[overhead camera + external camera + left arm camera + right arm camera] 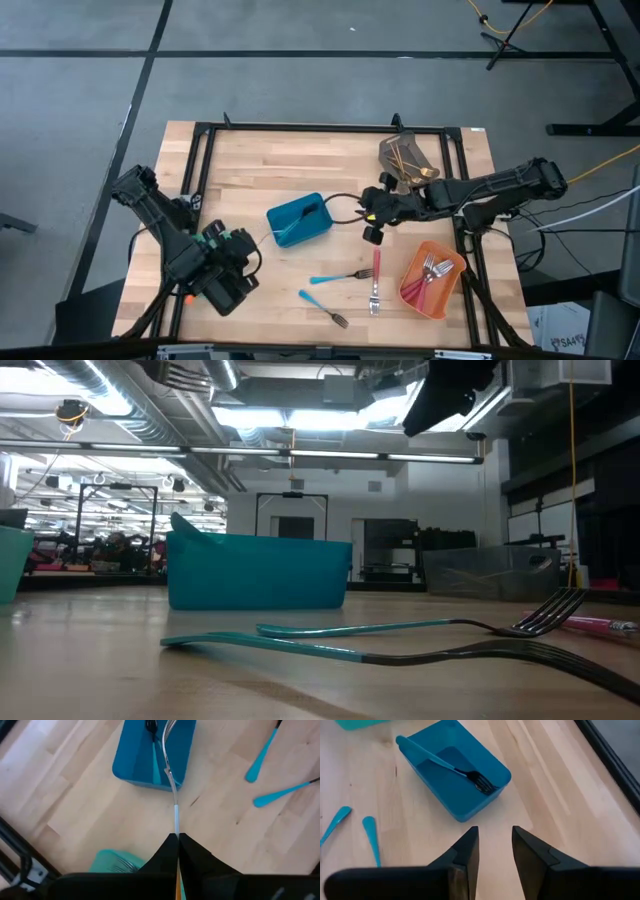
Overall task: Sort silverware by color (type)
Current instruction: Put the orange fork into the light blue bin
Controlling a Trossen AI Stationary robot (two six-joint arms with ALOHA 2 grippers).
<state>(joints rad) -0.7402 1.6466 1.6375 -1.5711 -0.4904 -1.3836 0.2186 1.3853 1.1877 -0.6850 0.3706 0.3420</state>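
At mid-worktop [260,160] your right gripper [495,847] hovers just right of the blue bin [299,220], fingers parted and empty — one blue-handled fork [445,766] lies inside. Two blue forks [338,276] and a pink one [376,280] lie nearer; your left gripper [177,850] carries a fork near-left, fingers clenched. Some readable writing shows.

On my wooden bench [250,160], a blue bin [298,221] at centre, an orange bin [433,281] near right, a grey bin [405,157] far right, a teal bin [112,860] near left.
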